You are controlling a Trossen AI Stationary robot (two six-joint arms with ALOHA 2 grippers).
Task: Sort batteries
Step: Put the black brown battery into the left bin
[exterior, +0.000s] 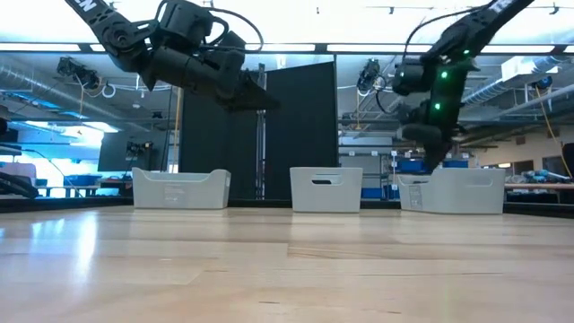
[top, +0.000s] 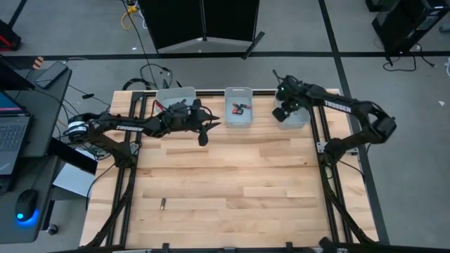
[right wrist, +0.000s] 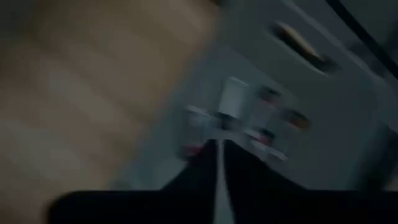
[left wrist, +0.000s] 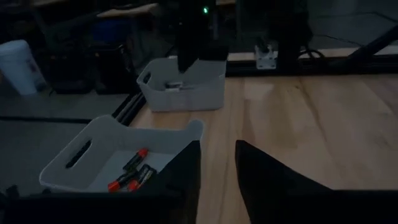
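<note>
From above, we see one stray battery (top: 162, 204) lying alone on the tabletop (top: 232, 176), light, rigid and apt to roll; we'd pinch it across its middle. Left wrist: left gripper (left wrist: 217, 163) fingers apart, batteries (left wrist: 129, 176) in the middle bin (left wrist: 93, 146). Right wrist: right gripper (right wrist: 220, 149) fingers nearly together.

I'm seeing black cylindrical batteries with red ends (left wrist: 127, 176) lying flat in the middle translucent plastic bin (top: 238, 105), and one small dark battery (top: 162, 204) lying alone on the wooden table (top: 232, 183).
</note>
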